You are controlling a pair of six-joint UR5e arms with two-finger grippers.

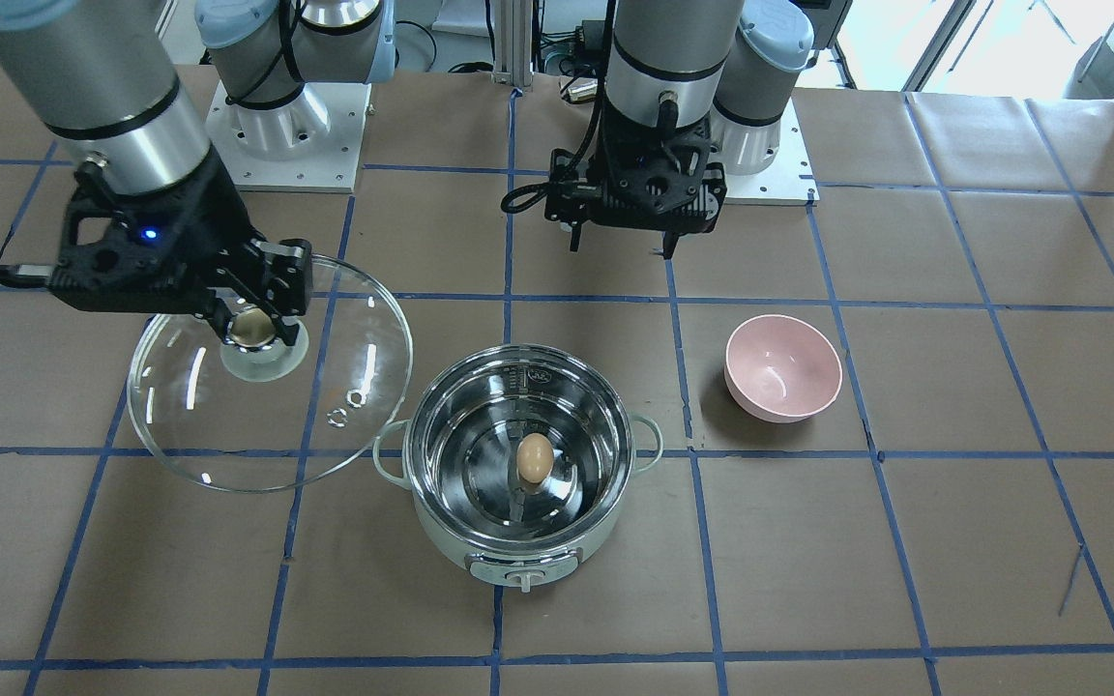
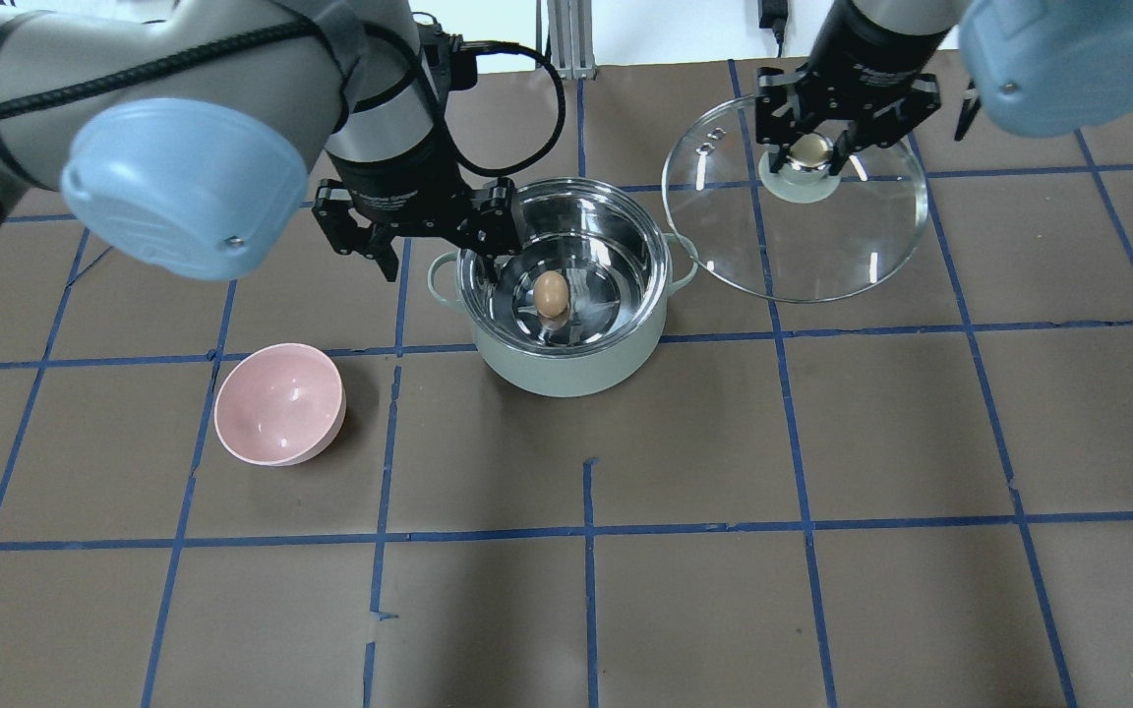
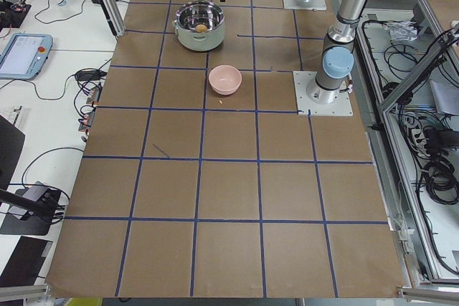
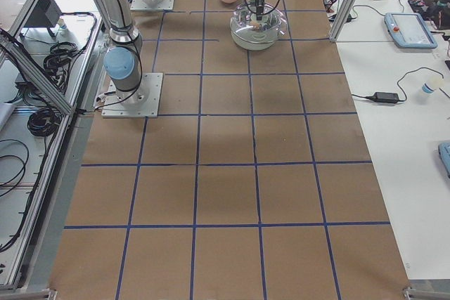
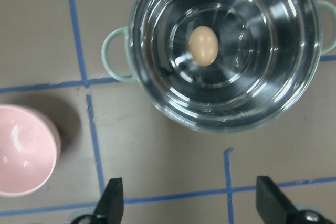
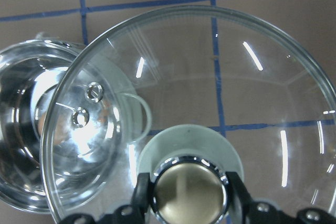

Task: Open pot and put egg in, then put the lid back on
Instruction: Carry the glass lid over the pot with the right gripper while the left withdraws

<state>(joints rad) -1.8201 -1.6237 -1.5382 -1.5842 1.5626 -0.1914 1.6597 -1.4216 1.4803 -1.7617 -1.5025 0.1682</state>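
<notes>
The mint-green pot (image 1: 557,553) stands open at mid-table, also in the overhead view (image 2: 576,372). The tan egg (image 1: 535,457) lies on its steel floor, seen too from above (image 2: 552,293) and in the left wrist view (image 5: 203,45). My right gripper (image 1: 252,326) is shut on the beige knob of the glass lid (image 1: 228,430). It holds the lid (image 2: 822,246) in the air beside the pot, and the lid's edge overlaps the pot's rim in the right wrist view (image 6: 210,77). My left gripper (image 2: 439,251) is open and empty, high up on the pot's robot side (image 5: 190,203).
An empty pink bowl (image 1: 782,367) sits on the table on my left side of the pot, also in the overhead view (image 2: 278,403) and the left wrist view (image 5: 21,150). Brown paper with blue tape lines covers the table. The arm bases stand at the robot's edge.
</notes>
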